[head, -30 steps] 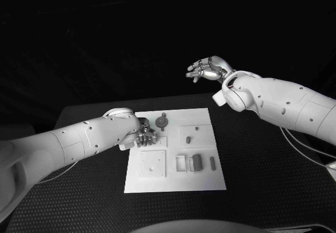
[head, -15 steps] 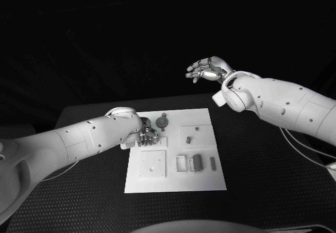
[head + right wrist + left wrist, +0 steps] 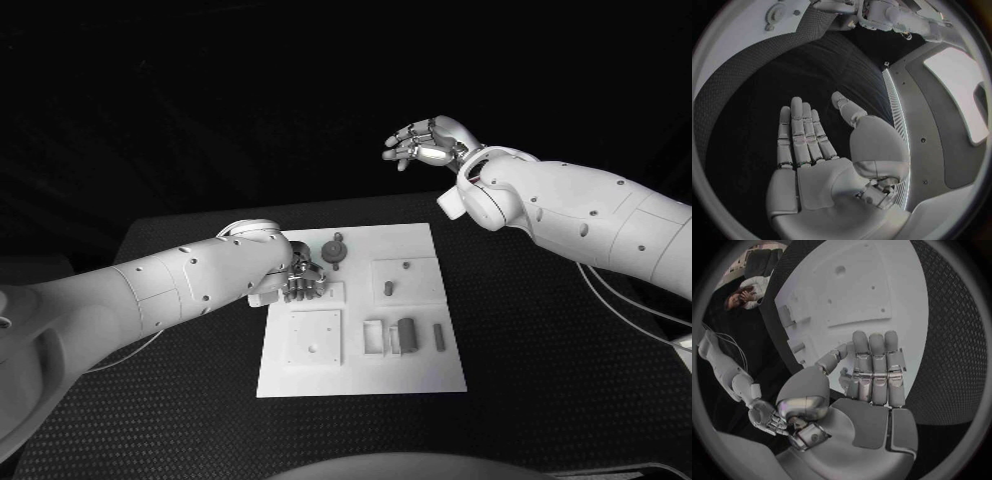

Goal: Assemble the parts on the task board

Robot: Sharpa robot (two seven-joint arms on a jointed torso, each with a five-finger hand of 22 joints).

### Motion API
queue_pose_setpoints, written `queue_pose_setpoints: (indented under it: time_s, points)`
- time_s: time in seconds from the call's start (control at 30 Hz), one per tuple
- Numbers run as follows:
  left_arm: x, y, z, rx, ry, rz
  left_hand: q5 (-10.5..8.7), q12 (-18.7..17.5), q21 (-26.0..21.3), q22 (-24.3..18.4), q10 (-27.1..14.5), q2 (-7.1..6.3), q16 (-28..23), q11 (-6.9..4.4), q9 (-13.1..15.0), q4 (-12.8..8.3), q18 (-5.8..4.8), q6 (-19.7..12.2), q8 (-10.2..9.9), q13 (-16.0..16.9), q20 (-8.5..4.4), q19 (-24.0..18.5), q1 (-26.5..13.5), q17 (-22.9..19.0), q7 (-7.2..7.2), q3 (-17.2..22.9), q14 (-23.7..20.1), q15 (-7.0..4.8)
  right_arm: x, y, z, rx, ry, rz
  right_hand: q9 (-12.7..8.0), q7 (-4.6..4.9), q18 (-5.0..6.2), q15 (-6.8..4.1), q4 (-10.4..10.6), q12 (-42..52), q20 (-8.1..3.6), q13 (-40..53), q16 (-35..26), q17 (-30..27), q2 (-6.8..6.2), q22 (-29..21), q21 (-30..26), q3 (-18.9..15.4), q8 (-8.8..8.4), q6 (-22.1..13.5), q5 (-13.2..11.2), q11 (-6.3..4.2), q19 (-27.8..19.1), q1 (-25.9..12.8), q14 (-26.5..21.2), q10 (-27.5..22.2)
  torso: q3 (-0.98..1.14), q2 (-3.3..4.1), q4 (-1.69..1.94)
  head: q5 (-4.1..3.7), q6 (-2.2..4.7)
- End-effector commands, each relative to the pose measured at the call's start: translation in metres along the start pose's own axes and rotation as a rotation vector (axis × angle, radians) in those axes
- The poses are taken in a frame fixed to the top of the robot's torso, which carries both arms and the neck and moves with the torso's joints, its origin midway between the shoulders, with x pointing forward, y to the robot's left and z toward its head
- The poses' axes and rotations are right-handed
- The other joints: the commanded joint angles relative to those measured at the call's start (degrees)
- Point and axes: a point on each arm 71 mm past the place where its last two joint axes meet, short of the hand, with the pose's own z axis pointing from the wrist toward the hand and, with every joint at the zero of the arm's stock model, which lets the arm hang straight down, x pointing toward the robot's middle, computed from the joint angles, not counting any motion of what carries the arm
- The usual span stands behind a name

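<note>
The left hand point(image 3: 299, 283) hovers empty, fingers curled, over the task board point(image 3: 361, 372) on the counter point(image 3: 548, 400), apparently positioned to select a part point(image 3: 407, 333), while the right hand point(image 3: 421, 142) waits raised, empty and spread.

The task board point(image 3: 418, 372) looks smooth matt white plastic; the table point(image 3: 562, 370) rough textured black; each robot hand glossy metal.

Black table point(image 3: 548, 330), textured top, under white plate.

Black textured table point(image 3: 562, 380) against deep darkness on every far side.
</note>
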Motion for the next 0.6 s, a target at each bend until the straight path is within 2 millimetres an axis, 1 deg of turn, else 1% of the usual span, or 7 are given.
queue_pose_setpoints:
  time_s: [0.03, 0.07, 0.1, 0.27, 0.3, 0.43, 0.6]
  points:
    - [0.0055, 0.0098, 0.0025, -0.057, 0.017, -0.006, -1.96, 0.4, -0.5, 0.2, -1.4, -0.15, 0.6, -0.65, 0.4, 0.7, 0.14, 3.0, -0.4, -0.2, 0.15, -0.1, -0.8, -0.8, -3.37, 0.0, -0.8, 0.01, 0.0012, 0.0012, 0.0002, -0.008, 0.015, -0.004, -0.1, 1.63, -0.81, 0.36, -0.1, 0.1, 0.0, -0.1, -0.2, 0.1, -0.09, 0.1, -0.4, -0.2, 0.27, -0.1, -0.1, 0.32, -0.3, 0.4, -0.2, -0.1, -0.02, 0.02, -0.01, -0.06, -0.02]
    - [0.0051, 0.0099, 0.0026, -0.056, 0.012, -0.012, -2.6, 0.5, -0.6, 0.3, -1.4, -0.23, 0.9, -0.65, 0.6, 0.8, 0.14, 3.0, -0.5, -0.3, 0.15, -0.1, -0.9, -1.1, -3.38, 0.0, -0.9, 0.02, 0.0012, 0.0012, 0.0002, -0.008, 0.015, -0.004, -0.1, 1.64, -0.81, 0.37, -0.1, 0.1, 0.0, -0.1, -0.2, 0.1, -0.09, 0.1, -0.4, -0.2, 0.27, -0.1, -0.1, 0.32, -0.3, 0.4, -0.2, -0.1, -0.03, 0.01, -0.02, -0.08, -0.03]
    - [0.0046, 0.0101, 0.0025, -0.055, 0.005, -0.017, -2.8, 0.5, -0.7, 0.3, -1.4, -0.37, 1.0, -0.65, 0.7, 0.8, 0.13, 3.0, -0.6, -0.3, 0.14, -0.1, -0.9, -1.2, -3.37, -0.1, -0.9, 0.02, 0.0011, 0.0011, 0.0002, -0.008, 0.015, -0.004, -0.1, 1.64, -0.81, 0.37, -0.1, 0.1, 0.01, -0.1, -0.2, 0.1, -0.1, 0.1, -0.4, -0.2, 0.27, -0.1, -0.1, 0.32, -0.3, 0.4, -0.2, -0.1, -0.03, 0.01, -0.02, -0.08, -0.03]
    - [0.0045, 0.0096, 0.0026, -0.049, 0.004, -0.027, -3.32, 0.8, -0.9, 0.5, -1.3, -1.05, 1.6, -0.7, 1.0, 1.7, 0.14, 3.2, -0.8, -0.5, 0.12, 0.2, -1.9, -1.9, -3.44, -0.7, -1.0, 0.0, 0.0007, 0.0014, 0.0001, -0.012, 0.009, -0.006, -0.1, 1.7, -0.83, 0.44, -0.1, 0.1, 0.05, -0.2, -0.4, 0.1, -0.13, 0.1, -0.5, -0.2, 0.29, -0.1, -0.1, 0.33, -0.4, 0.4, -0.4, 0.0, -0.06, 0.01, 0.02, -0.17, 0.04]
    - [0.0047, 0.0095, 0.0026, -0.048, 0.006, -0.027, -3.21, 0.9, -1.0, 0.6, -1.3, -0.94, 1.8, -0.72, 1.1, 1.9, 0.16, 3.3, -0.8, -0.5, 0.1, 0.2, -2.1, -2.0, -3.47, -0.8, -1.0, -0.01, 0.0006, 0.0013, 0.0, -0.011, 0.01, -0.006, -0.1, 1.72, -0.84, 0.46, -0.1, 0.1, 0.06, -0.3, -0.4, 0.1, -0.15, 0.1, -0.5, -0.2, 0.3, -0.1, -0.1, 0.32, -0.5, 0.5, -0.4, 0.0, -0.04, 0.02, 0.02, -0.17, 0.03]
    - [0.0052, 0.0092, 0.0027, -0.048, 0.013, -0.024, -1.3, 1.1, -1.3, 0.9, -1.4, -0.54, 2.5, -0.76, 1.5, 1.8, 0.17, 3.5, -1.2, -0.7, 0.08, 0.3, -2.8, -2.8, -3.52, -0.9, -1.2, -0.03, 0.0007, 0.0012, 0.0, -0.01, 0.012, -0.007, -0.2, 1.74, -0.85, 0.51, -0.1, 0.1, 0.09, -0.3, -0.5, 0.2, -0.19, 0.2, -0.6, -0.2, 0.31, -0.1, -0.1, 0.32, -0.6, 0.5, -0.5, 0.0, -0.04, -0.02, 0.01, -0.06, 0.02]
    - [0.0048, 0.0097, 0.003, -0.05, 0.014, -0.023, -0.79, 1.2, -1.4, 1.0, -1.4, -0.5, 2.8, -0.78, 1.6, 1.8, 0.18, 3.6, -1.3, -0.7, 0.06, 0.4, -2.9, -3.1, -3.55, -0.9, -1.2, -0.04, 0.0009, 0.0011, 0.0, -0.009, 0.015, -0.008, -0.2, 1.76, -0.87, 0.58, -0.1, 0.2, 0.13, -0.5, -0.7, 0.2, -0.21, 0.2, -0.7, -0.2, 0.31, -0.1, -0.1, 0.33, -0.7, 0.6, -0.6, 0.0, -0.04, 0.02, 0.01, -0.05, 0.07]
